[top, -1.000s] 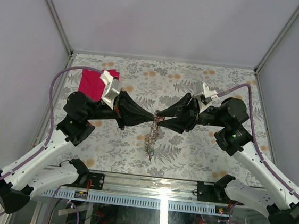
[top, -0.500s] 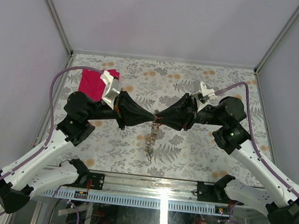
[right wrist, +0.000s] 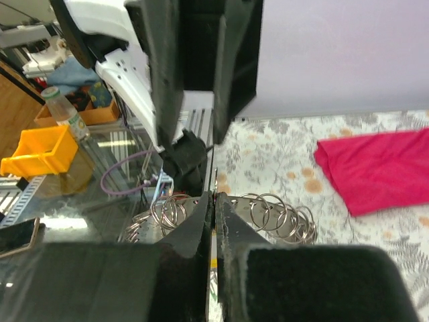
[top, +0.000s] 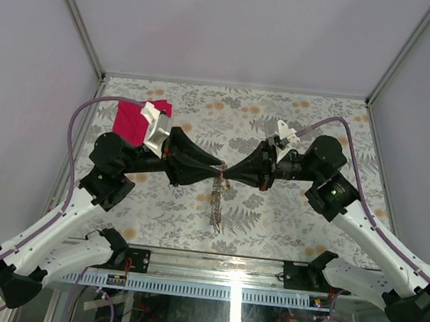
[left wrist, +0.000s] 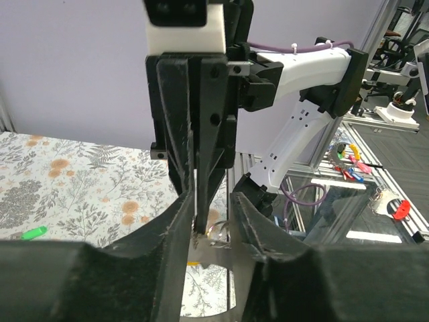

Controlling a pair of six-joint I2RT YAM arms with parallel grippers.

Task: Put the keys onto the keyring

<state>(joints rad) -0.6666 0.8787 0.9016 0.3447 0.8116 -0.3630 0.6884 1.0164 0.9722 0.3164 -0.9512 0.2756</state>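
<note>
The keyring [top: 217,200] is a thin band of many small metal rings that hangs below the point where both grippers meet above the table's middle. My left gripper [top: 217,168] is opening at its upper end; in the left wrist view the band [left wrist: 214,258] spans between my fingers [left wrist: 179,221]. My right gripper [top: 230,172] is shut on the top of the same band. In the right wrist view my gripper [right wrist: 214,196] is closed against the band [right wrist: 244,200], which carries several small wire rings. A green key [left wrist: 32,233] lies on the table.
A red cloth [top: 133,120] lies at the table's back left, also in the right wrist view [right wrist: 375,168]. The floral table cover [top: 286,215] ends at a metal rail [top: 212,257] along the near edge. Grey walls enclose three sides.
My right gripper has come down slightly, its tip still at the left gripper's tip. The left gripper has opened slightly. The hanging keyring has turned more edge-on.
</note>
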